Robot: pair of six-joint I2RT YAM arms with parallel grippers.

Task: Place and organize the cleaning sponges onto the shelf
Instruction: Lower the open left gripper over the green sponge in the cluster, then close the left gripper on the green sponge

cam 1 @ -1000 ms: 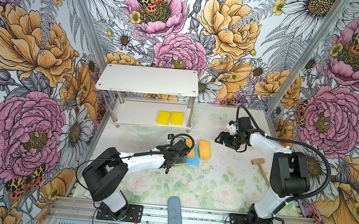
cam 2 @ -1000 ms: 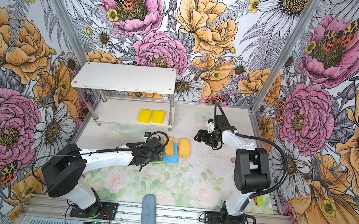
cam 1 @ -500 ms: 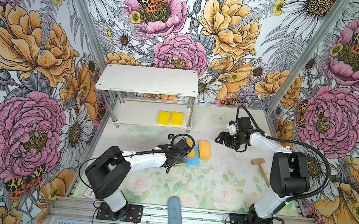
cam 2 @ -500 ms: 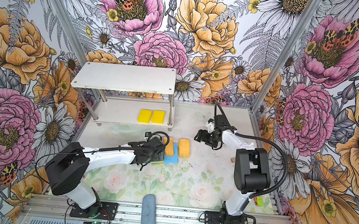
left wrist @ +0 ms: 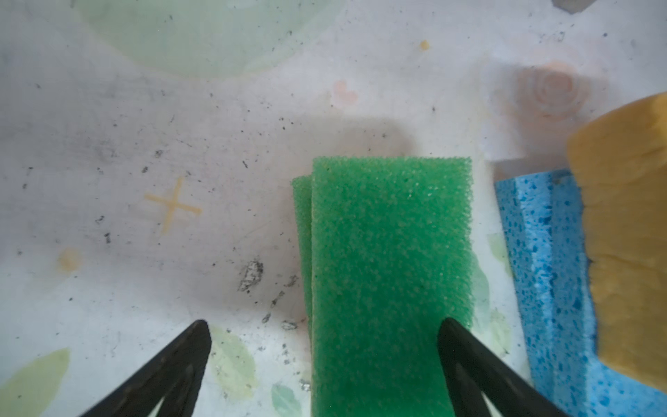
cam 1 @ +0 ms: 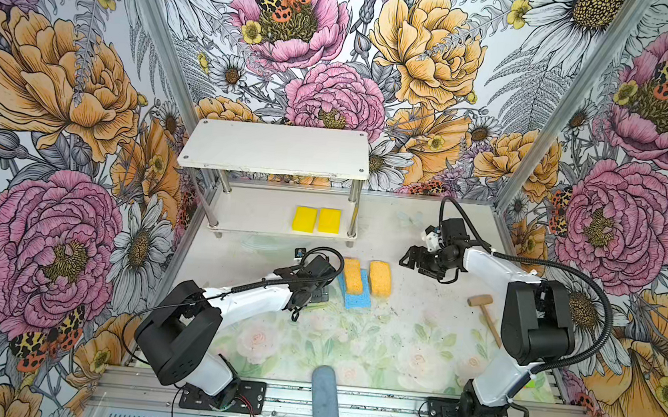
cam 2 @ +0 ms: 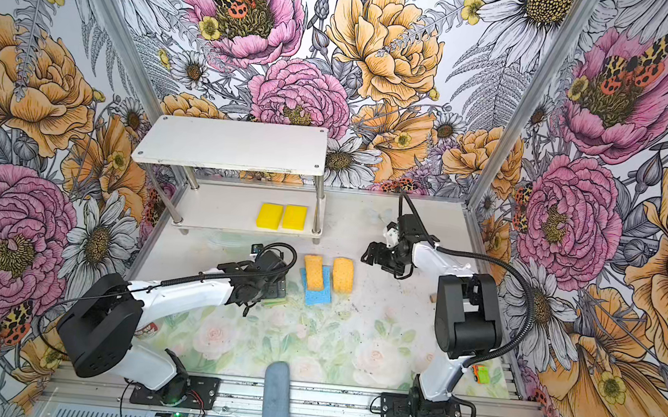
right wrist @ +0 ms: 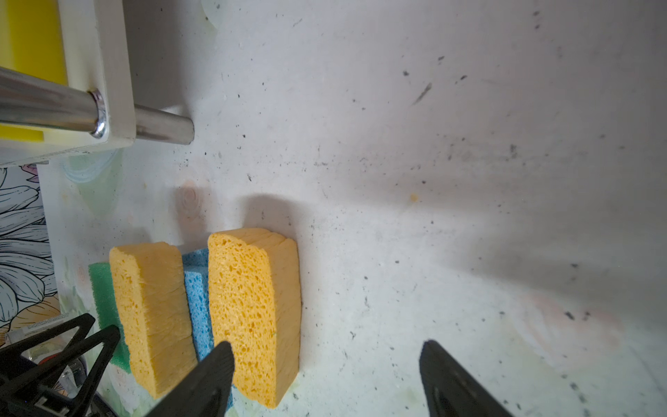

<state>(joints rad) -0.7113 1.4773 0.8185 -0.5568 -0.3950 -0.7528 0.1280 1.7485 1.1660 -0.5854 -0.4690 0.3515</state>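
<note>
1. The shelf (cam 1: 275, 149) stands far left on the table (cam 1: 414, 351), close to the back wall. On its lower board the left yellow sponge (cam 1: 305, 219) and the right yellow sponge (cam 1: 330, 220) lie side by side, just inside the near right post (cam 1: 352, 211). Bare board runs left of them.
2. Just nearer than the shelf's near edge, the left orange sponge (cam 1: 353, 276) rests on a blue sponge (cam 1: 356, 301). The right orange sponge (cam 1: 380, 278) stands just beside it, with blue showing between them.
3. The left gripper (left wrist: 323, 326) holds nothing, its jaws spread wide. It is low over a green sponge (left wrist: 389, 252), which lies on a second green sponge (left wrist: 301, 234) that peeks out along one long edge. One finger is over the top sponge near the edge facing the blue sponge, the other over bare table.
4. The right gripper (right wrist: 326, 344) is also open and empty, just right of the right orange sponge and apart from it. Bare table and part of that sponge show between its fingers.
5. A mallet (cam 1: 481, 307) lies near the right wall, and a grey cylinder (cam 1: 324, 400) crosses the near edge.
</note>
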